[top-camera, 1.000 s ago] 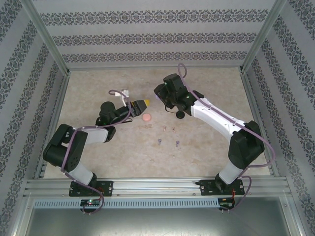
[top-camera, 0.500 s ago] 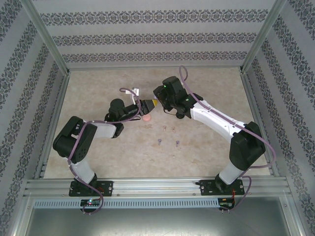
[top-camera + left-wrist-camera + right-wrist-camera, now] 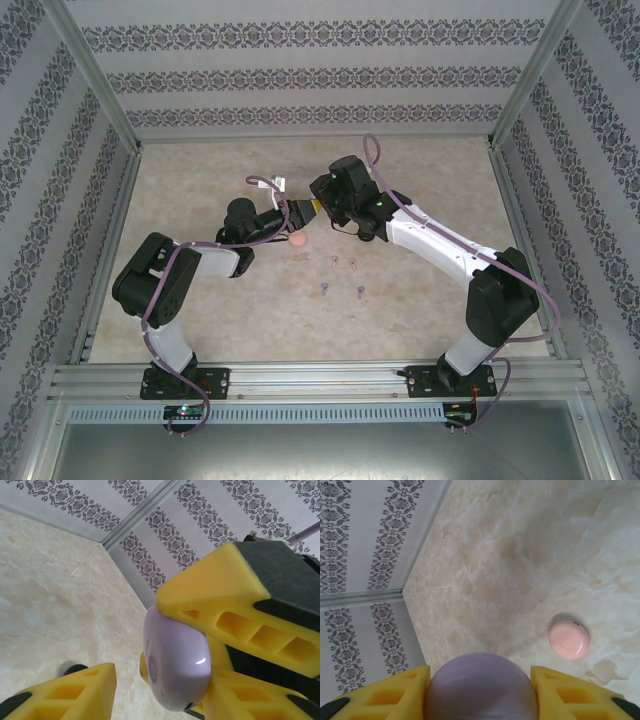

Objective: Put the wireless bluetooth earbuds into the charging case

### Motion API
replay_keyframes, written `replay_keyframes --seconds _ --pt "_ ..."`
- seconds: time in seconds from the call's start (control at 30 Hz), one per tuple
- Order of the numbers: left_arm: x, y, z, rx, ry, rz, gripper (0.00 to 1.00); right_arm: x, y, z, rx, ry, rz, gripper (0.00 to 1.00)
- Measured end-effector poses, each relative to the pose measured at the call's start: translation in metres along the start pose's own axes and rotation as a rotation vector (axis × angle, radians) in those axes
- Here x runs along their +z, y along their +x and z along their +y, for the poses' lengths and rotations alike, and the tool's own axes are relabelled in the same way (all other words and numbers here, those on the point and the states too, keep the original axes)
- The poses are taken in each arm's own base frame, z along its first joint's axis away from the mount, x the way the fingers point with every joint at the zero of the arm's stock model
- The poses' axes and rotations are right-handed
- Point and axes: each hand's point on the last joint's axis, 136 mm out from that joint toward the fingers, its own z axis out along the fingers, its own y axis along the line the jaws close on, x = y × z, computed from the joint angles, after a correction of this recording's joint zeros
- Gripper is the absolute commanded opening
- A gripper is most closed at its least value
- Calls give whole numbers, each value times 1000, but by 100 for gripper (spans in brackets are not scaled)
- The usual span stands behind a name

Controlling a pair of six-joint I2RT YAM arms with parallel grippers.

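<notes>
Just beyond the pink charging case, overhead, both arms stretch inward, left tool meeting right tool. Four earbuds, two pink, two lilac, lie on the tabletop nearer than that case. Left wrist: one lilac case, left tool half open around it, one finger apart. Right wrist: right tool clamps the lilac case.

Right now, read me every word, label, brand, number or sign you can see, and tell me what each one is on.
No text can be read anywhere in these views.
Lilac case: a faint oval mark on its face, too blurred to tell if it is a logo.
Pink case: plain lid, no lettering to be seen.
Walls: a repeating ornament print, not writing.
</notes>
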Motion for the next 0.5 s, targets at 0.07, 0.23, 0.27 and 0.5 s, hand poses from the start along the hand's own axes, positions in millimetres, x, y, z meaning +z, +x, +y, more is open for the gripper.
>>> replay_keyframes --seconds 0.07,0.23,0.27,0.5 --pt "1 -1 0 2 3 -1 45 0 0 0 0 0 0 40" --pt "3 0 -2 5 10 -2 39 1 0 0 3 -3 0 40" --pt "3 0 -2 5 10 -2 38 1 0 0 4 -5 2 40" --pt "4 -3 -3 15 19 -20 27 3 2 -1 26 -14 9 40"
